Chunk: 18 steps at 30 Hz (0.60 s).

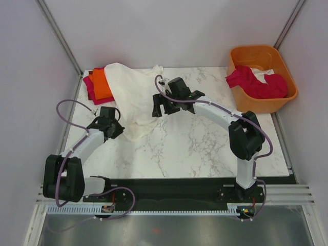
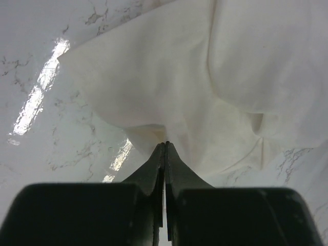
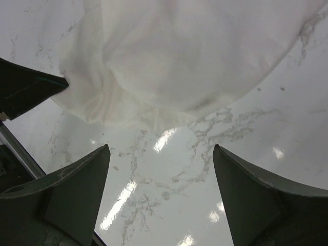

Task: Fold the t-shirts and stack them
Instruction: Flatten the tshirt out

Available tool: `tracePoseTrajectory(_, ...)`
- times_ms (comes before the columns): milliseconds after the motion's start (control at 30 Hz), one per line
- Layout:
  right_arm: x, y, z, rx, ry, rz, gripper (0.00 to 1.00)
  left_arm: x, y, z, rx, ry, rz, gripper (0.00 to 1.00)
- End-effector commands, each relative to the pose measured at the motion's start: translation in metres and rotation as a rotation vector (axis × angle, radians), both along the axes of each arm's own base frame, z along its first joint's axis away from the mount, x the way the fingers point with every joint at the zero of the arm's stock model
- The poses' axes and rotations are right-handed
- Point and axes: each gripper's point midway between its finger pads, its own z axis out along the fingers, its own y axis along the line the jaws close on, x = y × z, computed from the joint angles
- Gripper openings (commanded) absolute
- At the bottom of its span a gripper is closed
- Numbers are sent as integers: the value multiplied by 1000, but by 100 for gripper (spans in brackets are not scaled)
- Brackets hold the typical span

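A white t-shirt (image 1: 132,95) lies crumpled on the back left of the marble table, its far part draped over a folded orange t-shirt (image 1: 101,84) and a magenta-red one (image 1: 89,88). My left gripper (image 1: 116,122) is shut, and its tips (image 2: 165,144) are at the near edge of the white t-shirt (image 2: 205,77). My right gripper (image 1: 164,110) is open and empty beside the shirt's right edge. It hovers over bare marble (image 3: 160,148), with the white t-shirt (image 3: 179,56) just beyond its fingertips.
A rigid orange tub (image 1: 259,49) stands at the back right, holding a magenta-red t-shirt (image 1: 256,86) and some white cloth (image 1: 264,75). Grey walls close in the table's back and sides. The marble top (image 1: 195,148) shows between the arms.
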Motion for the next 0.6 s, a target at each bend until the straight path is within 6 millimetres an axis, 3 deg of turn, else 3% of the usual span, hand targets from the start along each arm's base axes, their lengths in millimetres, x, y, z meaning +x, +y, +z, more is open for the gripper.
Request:
tracePoseTrajectory(0,-3,52,19,21,-73,77,90,3,10,25,-3,-104,98,2)
tracePoseTrajectory(33,-5,55,11,-45,-78,73,90,-10,12,37,-15,-168,98,2)
tracePoseTrajectory(67,-3,79,11,-63,-108,105,90,-17,13,41,-21,-197,99,2)
tracePoseTrajectory(133,-4,91,-2,-123,-104,113,90,-29,14,46,-32,-250,99,2)
tracePoseTrajectory(167,-2,108,-9,-134,-115,122,90,-54,18,40,-49,-192,145,2)
tracePoseTrajectory(300,-10,133,-35,-186,-117,157,88,-67,26,45,-46,-206,191,2)
tracePoseTrajectory(333,-14,139,-49,-199,-104,173,86,-68,24,44,-51,-203,184,2)
tracePoseTrajectory(367,-22,151,-49,-197,-118,193,84,-69,25,43,-52,-203,184,2)
tracePoseTrajectory(433,-27,156,-70,-246,-120,206,80,-72,23,39,-58,-199,181,2)
tracePoseTrajectory(467,-25,160,-68,-258,-144,194,80,-73,23,38,-59,-195,181,2)
tracePoseTrajectory(567,-12,147,-82,-334,-174,131,77,-74,22,40,-63,-209,165,2)
